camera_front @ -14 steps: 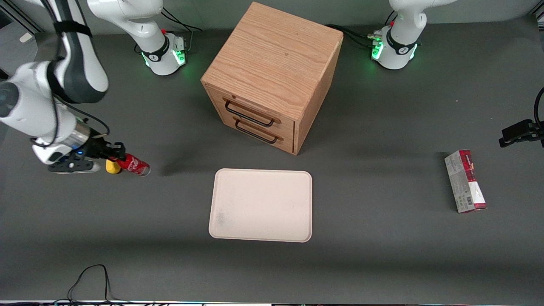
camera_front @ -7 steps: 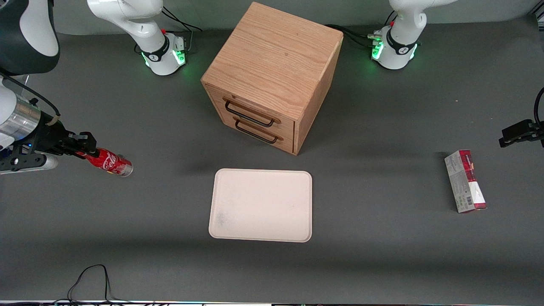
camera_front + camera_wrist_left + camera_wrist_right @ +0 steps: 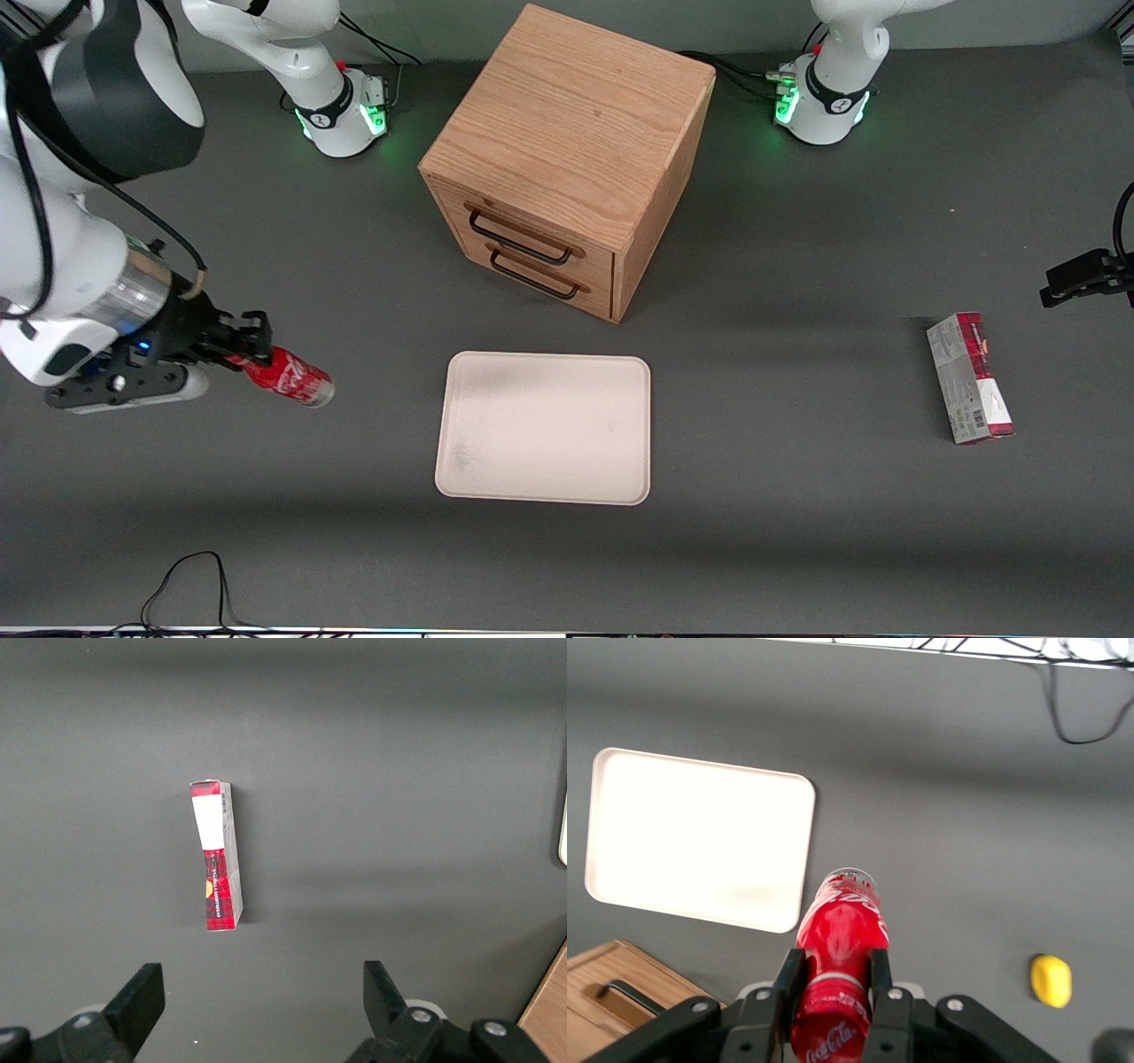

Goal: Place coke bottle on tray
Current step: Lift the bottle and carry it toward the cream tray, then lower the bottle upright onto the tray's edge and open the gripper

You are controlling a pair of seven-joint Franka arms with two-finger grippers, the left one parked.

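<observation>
The pincer (image 3: 252, 353) grips the coke bottle (image 3: 291, 377) near its cap, aloft above the desk (image 3: 797, 532), well short of the tray (image 3: 543, 428). Held that high up, the bottle could swing or topple when released.

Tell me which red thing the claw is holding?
The coke bottle. The claw is shut around its neck, up off the table. The other red thing, the red-and-grey carton, lies flat toward the parked arm's end, untouched.

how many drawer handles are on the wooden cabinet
2. Both are dark wire handles on the front of the wooden cabinet: the upper handle and the lower handle just beneath it. The end effector holds the coke bottle toward the working arm's end.
</observation>
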